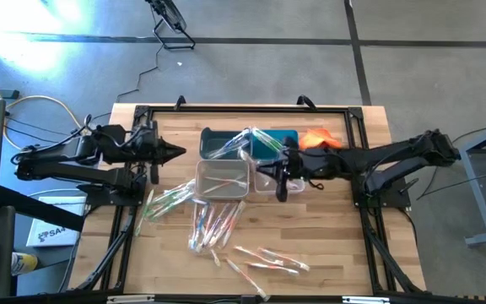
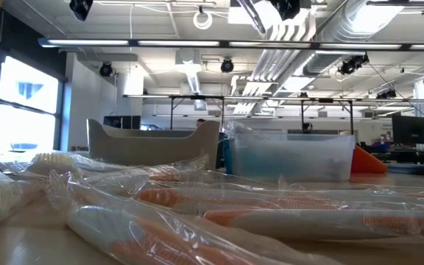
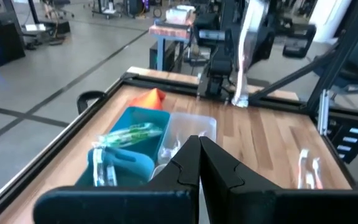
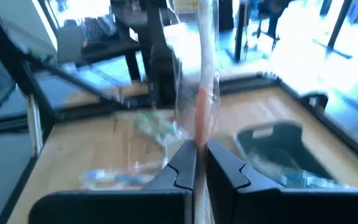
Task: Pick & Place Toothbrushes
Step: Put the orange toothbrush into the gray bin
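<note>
Right wrist view: your right claw [image 4: 196,163] gripped an upright toothbrush [image 4: 202,81] above the bins [image 1: 224,177]; left claw [image 1: 178,152] hovered closed, empty.

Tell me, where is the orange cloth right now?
In the high view, the orange cloth lies at the far edge of the table, on the right arm's side, just beside the teal bin and right next to the right arm.

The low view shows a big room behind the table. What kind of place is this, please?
Probably an open workshop or lab hall, not a home. Bare pipes and ducts run under the ceiling, other metal-frame workbenches stand farther back, and a computer screen sits at the right.
</note>
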